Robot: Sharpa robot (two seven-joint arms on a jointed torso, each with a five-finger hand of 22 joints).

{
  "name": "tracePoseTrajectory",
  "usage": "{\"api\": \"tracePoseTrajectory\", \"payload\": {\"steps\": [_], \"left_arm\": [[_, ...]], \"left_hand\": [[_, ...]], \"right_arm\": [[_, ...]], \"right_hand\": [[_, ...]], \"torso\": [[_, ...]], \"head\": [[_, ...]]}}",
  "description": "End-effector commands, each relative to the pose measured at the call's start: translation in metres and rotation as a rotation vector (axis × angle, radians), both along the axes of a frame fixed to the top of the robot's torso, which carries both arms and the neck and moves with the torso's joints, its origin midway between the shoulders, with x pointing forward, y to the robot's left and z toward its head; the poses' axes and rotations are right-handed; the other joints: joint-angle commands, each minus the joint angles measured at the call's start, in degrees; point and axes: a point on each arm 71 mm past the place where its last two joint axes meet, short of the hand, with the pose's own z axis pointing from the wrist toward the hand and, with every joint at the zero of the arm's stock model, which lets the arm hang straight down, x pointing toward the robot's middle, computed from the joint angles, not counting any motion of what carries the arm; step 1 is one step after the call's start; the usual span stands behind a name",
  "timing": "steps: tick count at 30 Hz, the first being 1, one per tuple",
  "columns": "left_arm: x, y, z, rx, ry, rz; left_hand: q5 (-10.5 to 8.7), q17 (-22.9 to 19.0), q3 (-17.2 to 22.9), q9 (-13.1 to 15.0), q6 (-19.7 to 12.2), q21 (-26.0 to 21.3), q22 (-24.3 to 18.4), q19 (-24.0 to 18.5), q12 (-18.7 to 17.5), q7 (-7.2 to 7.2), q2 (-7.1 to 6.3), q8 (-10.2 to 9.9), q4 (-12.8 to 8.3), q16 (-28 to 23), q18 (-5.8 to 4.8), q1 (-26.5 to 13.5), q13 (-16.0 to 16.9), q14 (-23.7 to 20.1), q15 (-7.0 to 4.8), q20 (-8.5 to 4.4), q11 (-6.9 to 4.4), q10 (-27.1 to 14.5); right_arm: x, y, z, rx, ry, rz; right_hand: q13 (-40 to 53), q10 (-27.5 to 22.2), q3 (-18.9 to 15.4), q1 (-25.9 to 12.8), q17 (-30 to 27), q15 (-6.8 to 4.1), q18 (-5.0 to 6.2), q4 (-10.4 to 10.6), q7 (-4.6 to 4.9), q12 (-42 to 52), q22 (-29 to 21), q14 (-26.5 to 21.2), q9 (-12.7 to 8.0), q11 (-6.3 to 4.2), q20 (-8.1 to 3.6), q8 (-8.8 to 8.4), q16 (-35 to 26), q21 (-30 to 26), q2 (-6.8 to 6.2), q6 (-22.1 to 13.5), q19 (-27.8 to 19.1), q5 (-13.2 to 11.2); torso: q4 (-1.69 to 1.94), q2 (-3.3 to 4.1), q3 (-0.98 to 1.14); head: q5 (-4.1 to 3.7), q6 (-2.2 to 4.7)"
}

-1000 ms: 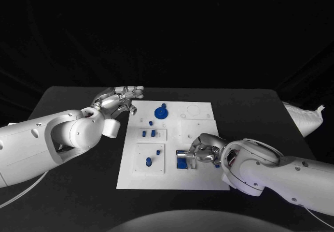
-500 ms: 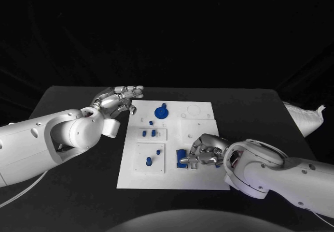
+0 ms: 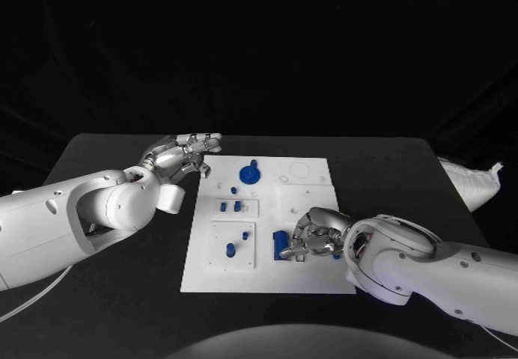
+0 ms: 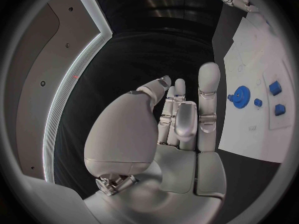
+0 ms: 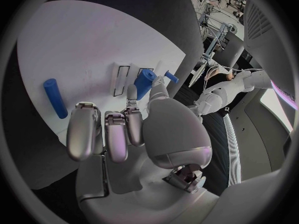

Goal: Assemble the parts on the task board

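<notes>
- Head view: the flat white task board (image 3: 313, 280) is seen, with the metallic right hand (image 3: 315, 233) beside a blue block (image 3: 281, 244).
- Left wrist view: the smooth silver left hand (image 4: 177, 122) is held with fingers spread, gripping nothing, beside a toothed blue gear (image 4: 238, 94).

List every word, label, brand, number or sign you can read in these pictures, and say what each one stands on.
None can be read.
The task board bears only thin outlines of slots and circles, no legible writing.
The blue parts, such as the blue gear, carry no marks.
The left hand and the right hand show no label or brand.
</notes>
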Motion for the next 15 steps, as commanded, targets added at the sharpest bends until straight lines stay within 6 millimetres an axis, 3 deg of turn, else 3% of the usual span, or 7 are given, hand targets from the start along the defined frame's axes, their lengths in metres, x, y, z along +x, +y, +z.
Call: {"api": "tracePoseTrajectory", "payload": {"steps": [1, 7, 15], "left_arm": [[-0.0008, -0.0023, 0.0012, -0.009, -0.006, -0.020], [-0.0010, -0.0015, 0.0012, -0.008, -0.006, -0.018], [-0.0011, -0.0006, 0.0012, -0.007, -0.005, -0.016]], "left_hand": [[0.21, 0.0, 0.1, 0.0, -0.5, -0.1, 0.0, 0.2, 0.4, 0.11, 0.50, 0.4, -0.3, 0.1, 0.74, -0.1, 0.1, -0.2, 0.26, 0.21, 0.07, -0.5], [0.21, 0.0, 0.1, 0.0, -0.5, -0.1, 0.0, 0.2, 0.4, 0.11, 0.50, 0.4, -0.3, 0.1, 0.74, -0.1, 0.1, -0.2, 0.26, 0.21, 0.07, -0.5], [0.22, -0.1, 0.1, 0.0, -0.5, -0.2, -0.1, 0.2, 0.5, 0.10, 0.58, 0.4, -0.3, 0.1, 0.76, -0.2, 0.1, -0.2, 0.27, 0.21, 0.06, -0.6]], "right_arm": [[0.0016, -0.0005, -0.0022, -0.028, 0.003, 0.007], [0.0013, 0.0003, -0.0043, -0.045, 0.022, 0.025], [0.0010, -0.0015, -0.0073, -0.079, 0.044, 0.051]], "right_hand": [[6.2, 1.6, 0.2, 0.7, 12.8, -0.28, -0.84, 0.2, -0.19, -0.1, 0.1, 5.5, 0.2, -0.62, -0.45, 0.35, 0.2, 0.2, 2.00, 0.3, 0.4, 0.3], [6.2, 1.7, 0.1, 0.5, 12.8, -0.32, -0.84, 0.2, -0.26, -0.1, 0.1, 5.5, 0.7, -0.67, -0.50, 0.44, 0.2, 0.3, 1.95, 0.2, 0.4, 0.4], [6.2, 1.7, 1.1, 3.4, 12.8, -0.48, -0.83, -2.4, -0.41, -0.2, 0.1, 5.5, 2.0, -0.83, -0.66, 0.51, 0.1, 0.2, 1.48, -0.2, 0.4, -1.5]], "torso": [[-0.02, 0.03, 0.02], [-0.10, 0.04, -0.01], [-0.08, 0.01, 0.02]], "head": [[0.19, -0.07], [0.15, -0.13], [0.02, -0.21]]}}
